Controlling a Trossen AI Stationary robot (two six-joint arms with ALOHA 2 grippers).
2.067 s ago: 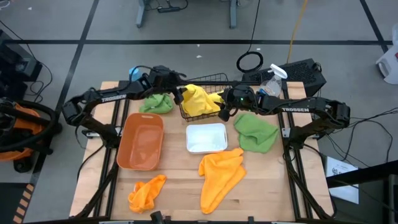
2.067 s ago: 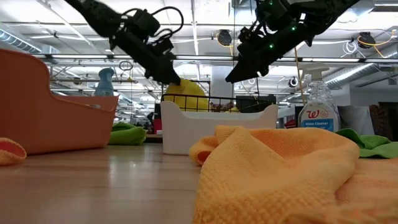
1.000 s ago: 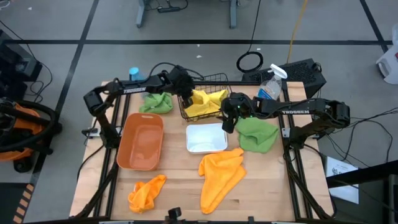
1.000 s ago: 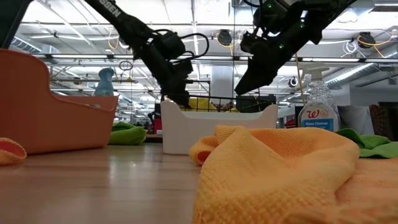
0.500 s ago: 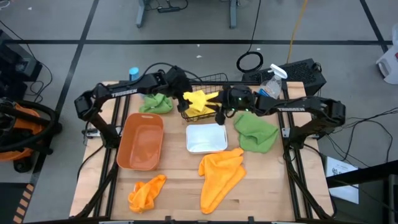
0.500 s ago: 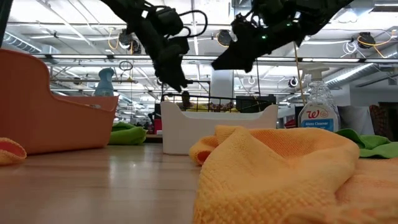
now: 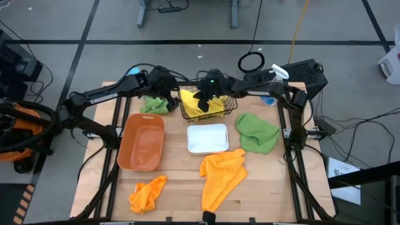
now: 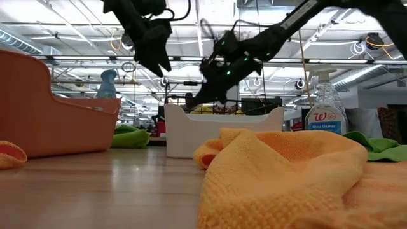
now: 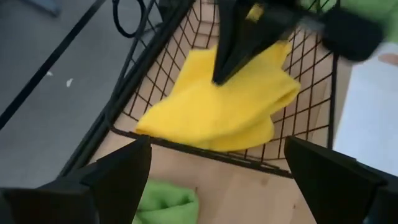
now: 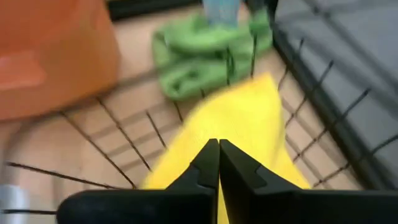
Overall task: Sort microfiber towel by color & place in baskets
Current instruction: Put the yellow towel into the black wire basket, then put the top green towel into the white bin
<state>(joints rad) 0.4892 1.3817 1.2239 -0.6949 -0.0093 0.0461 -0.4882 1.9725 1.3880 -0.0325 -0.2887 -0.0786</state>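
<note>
A yellow towel (image 7: 206, 105) lies crumpled inside the black wire basket (image 7: 220, 79) at the table's far middle. My right gripper (image 10: 216, 148) is shut and points down into the basket, right over the yellow towel (image 10: 249, 118). My left gripper (image 9: 217, 186) is open beside the basket's left wall (image 9: 155, 81), above the table and holding nothing. The white bin (image 7: 190, 134) and the orange tub (image 7: 142, 142) stand in front of the basket. One green towel (image 7: 156, 103) lies to the left of the basket, another (image 7: 257, 132) to its right. My right gripper's shut fingertips (image 9: 219, 73) come from above, slanting in from the table's right, and stand at the top of the yellow towel (image 9: 236, 106) near its middle. Nothing shows between the fingers. I cannot tell whether the tips touch the cloth.
Two orange towels (image 7: 222, 176) (image 7: 147, 192) lie near the table's front edge. A spray bottle (image 8: 324, 108) stands at the far right behind the right arm. A blue bottle (image 8: 107, 84) stands at the far left.
My left gripper has let go of the yellow towel, opened, and drawn up and toward the table's left, away from the basket. The towel has dropped and now lies in the basket. My right gripper has swung from the basket's right end to over its middle.
</note>
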